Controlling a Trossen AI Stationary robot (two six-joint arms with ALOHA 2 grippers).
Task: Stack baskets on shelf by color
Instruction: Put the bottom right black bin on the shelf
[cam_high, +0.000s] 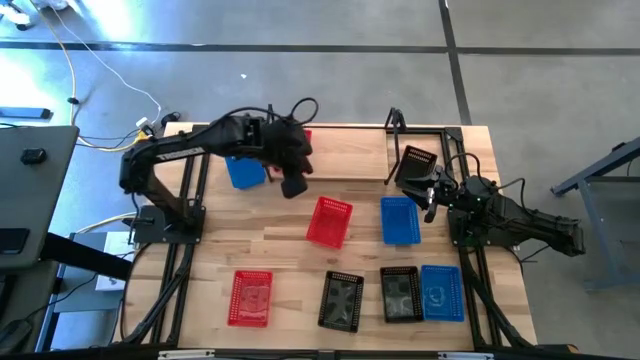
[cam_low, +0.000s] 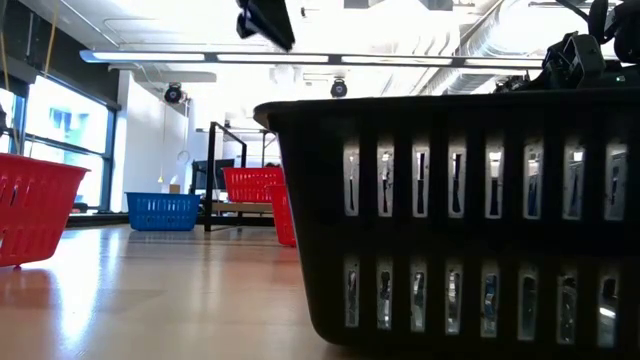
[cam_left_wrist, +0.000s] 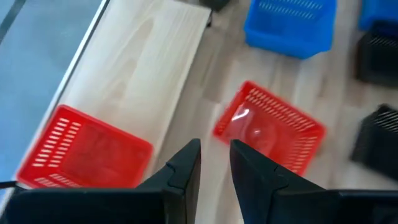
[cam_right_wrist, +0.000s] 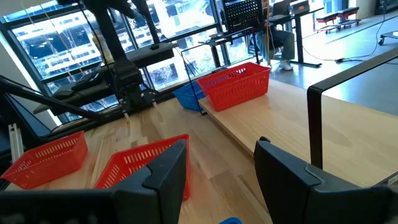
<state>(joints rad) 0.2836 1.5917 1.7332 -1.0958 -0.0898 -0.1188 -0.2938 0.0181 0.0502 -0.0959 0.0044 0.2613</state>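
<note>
The left gripper (cam_left_wrist: 214, 163) hangs above the back of the table (cam_high: 280, 265), its jaws slightly parted with a narrow gap and nothing between them. Below it a red basket (cam_left_wrist: 84, 149) sits on the shelf (cam_left_wrist: 140, 74), the pale board along the table's far edge, and a second red basket (cam_left_wrist: 270, 127) lies tilted on the planks just in front of the shelf. A blue basket (cam_high: 244, 170) stands near the shelf's left end. The right gripper (cam_right_wrist: 217, 168) waits at the right side, jaws partly open and empty, near another blue basket (cam_high: 400, 220) and a black basket (cam_high: 417, 160) by the shelf's right upright. Along the near edge lie a third red basket (cam_high: 250, 298), two black baskets (cam_high: 341, 300), and a blue one (cam_high: 442, 292). The table is light wood plank on a black frame. Around it are grey concrete floor, cables and a desk; the low view shows ceiling strip lights and large windows.
</note>
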